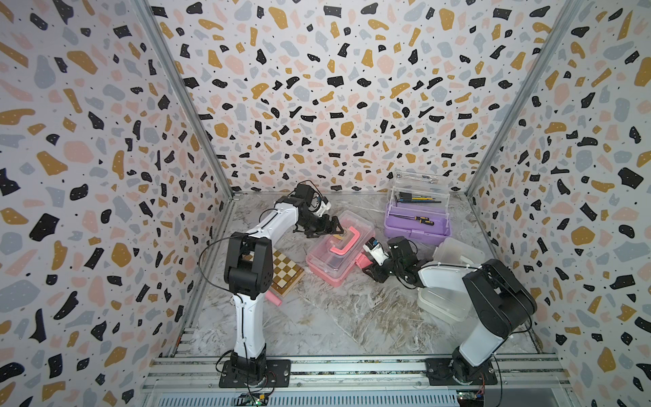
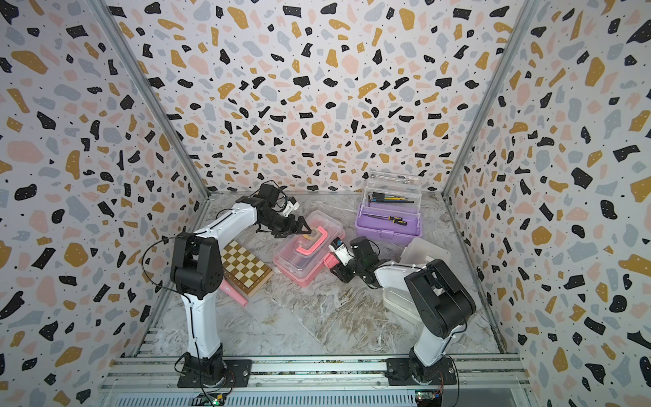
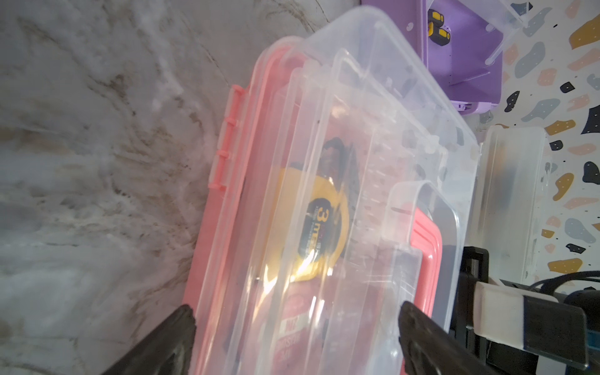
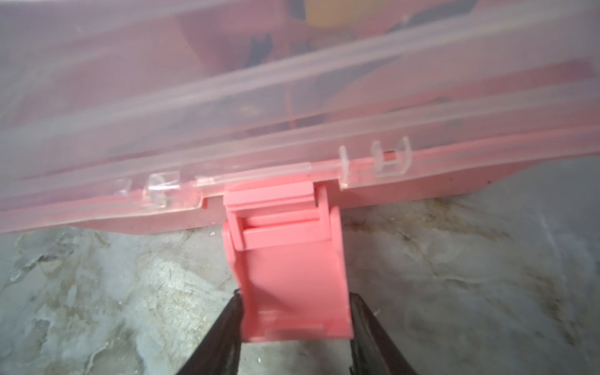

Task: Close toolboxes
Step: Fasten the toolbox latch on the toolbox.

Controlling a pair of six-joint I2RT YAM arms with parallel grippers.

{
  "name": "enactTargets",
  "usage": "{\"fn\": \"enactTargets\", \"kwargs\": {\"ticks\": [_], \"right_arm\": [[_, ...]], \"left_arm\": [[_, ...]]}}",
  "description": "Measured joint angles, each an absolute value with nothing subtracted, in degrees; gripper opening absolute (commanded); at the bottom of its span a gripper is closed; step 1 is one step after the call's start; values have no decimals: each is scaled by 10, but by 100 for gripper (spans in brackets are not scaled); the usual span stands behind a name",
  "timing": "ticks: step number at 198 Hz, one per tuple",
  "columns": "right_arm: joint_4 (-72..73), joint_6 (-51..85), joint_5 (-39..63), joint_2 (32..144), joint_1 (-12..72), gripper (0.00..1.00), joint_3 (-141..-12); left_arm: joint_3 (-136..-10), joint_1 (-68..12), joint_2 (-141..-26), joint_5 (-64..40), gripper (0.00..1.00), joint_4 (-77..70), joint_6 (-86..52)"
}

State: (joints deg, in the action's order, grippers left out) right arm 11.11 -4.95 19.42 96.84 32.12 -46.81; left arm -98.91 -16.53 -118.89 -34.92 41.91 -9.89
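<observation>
Right gripper [image 4: 293,302] pinches the latch [image 4: 285,259] of the pink toolbox [image 1: 334,262] mid-table; left gripper [image 3: 297,313] spread wide over its clear lid [image 3: 357,130].

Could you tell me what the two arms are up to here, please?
The right gripper grips the latch of the pink toolbox; the latch hangs loose, not yet fastened. The left gripper, open, is over that box's lowered clear lid. At the back, the purple toolbox stands wide open.
</observation>
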Motion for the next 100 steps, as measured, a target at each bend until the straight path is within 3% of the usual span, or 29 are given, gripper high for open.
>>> {"fn": "enactTargets", "kwargs": {"ticks": [100], "right_arm": [[-33,-39,209,975,316,22,-564]], "left_arm": [[-963,-174,-1163,-305,93,387,-100]]}}
